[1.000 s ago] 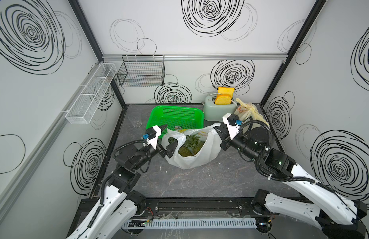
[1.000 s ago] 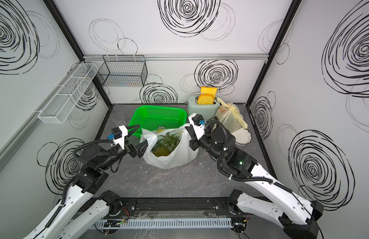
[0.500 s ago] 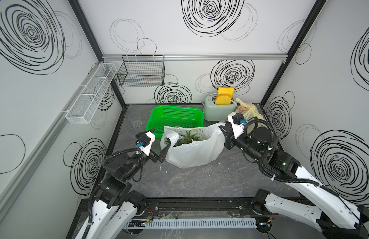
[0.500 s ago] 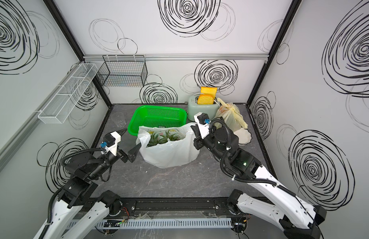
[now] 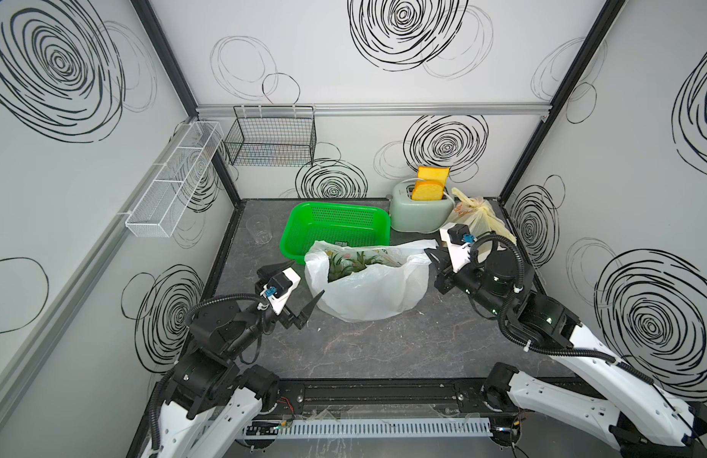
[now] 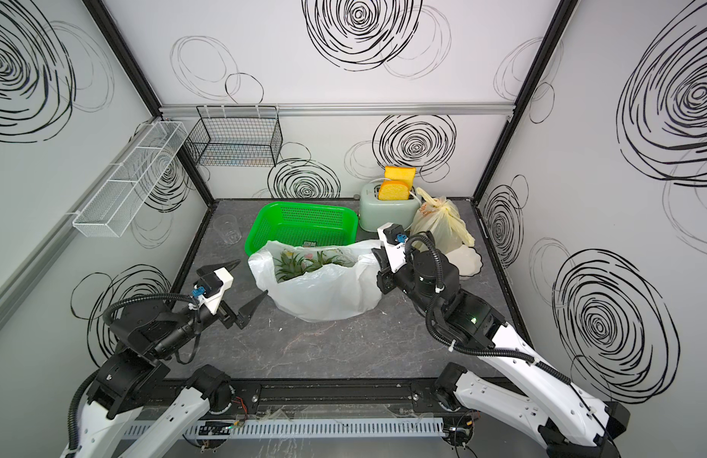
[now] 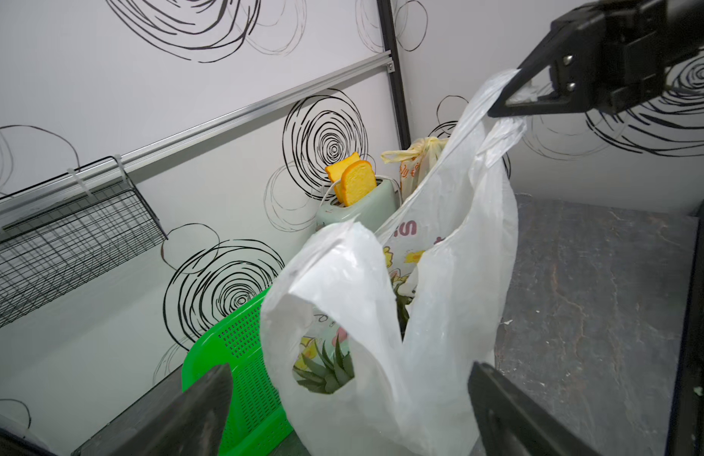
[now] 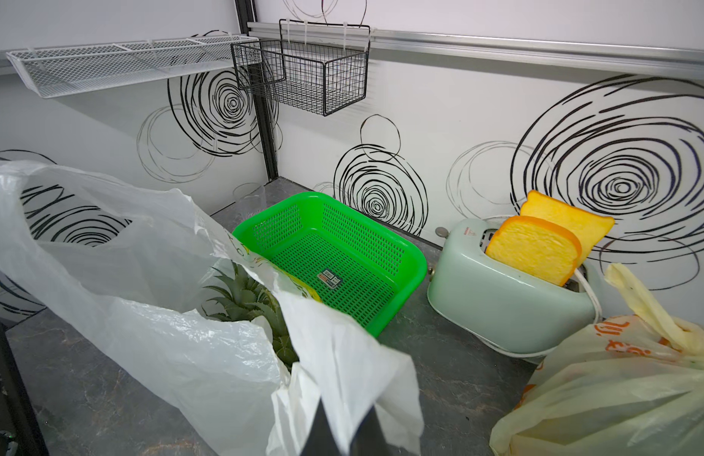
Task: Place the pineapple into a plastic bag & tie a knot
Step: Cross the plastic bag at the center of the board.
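White walls w/ black swirl marks on three sides; dark grey marbled surface (image 5: 363, 349) below. Mid surface: white plastic bag (image 5: 371, 293), mouth open upward, sitting just on the near side of a green basket (image 5: 336, 226). Pineapple (image 5: 343, 267) is inside the bag. Only its green leafy top shows thru the mouth in both top views. Right wrist view has the same leaves down btw the bag walls, fruit body hidden by plastic.

Right jaws pressed together, pinching the bag's right handle (image 7: 480, 114); left wrist view shows that handle pulled up taut to the jaw tips. Bag's left handle (image 7: 334, 268) hangs loose, nothing gripping it, w/ leaves showing thru its loop hole.

Left jaws spread wide, empty, just left of the bag. Tip of the near finger (image 5: 312, 305) sits right at the bag's left edge; touching or not, can't tell.

Far right: pale green toaster (image 5: 419, 216) w/ two bread slices (image 5: 427, 190) sticking up, just beside the basket's right end. Right of the toaster, a yellowish bag (image 5: 482, 220) w/ tied top. Far left: clear cup (image 5: 259, 230), standing apart from the basket. Back wall: black wire basket (image 5: 270, 137). Left wall: white mesh rack (image 5: 173, 178).
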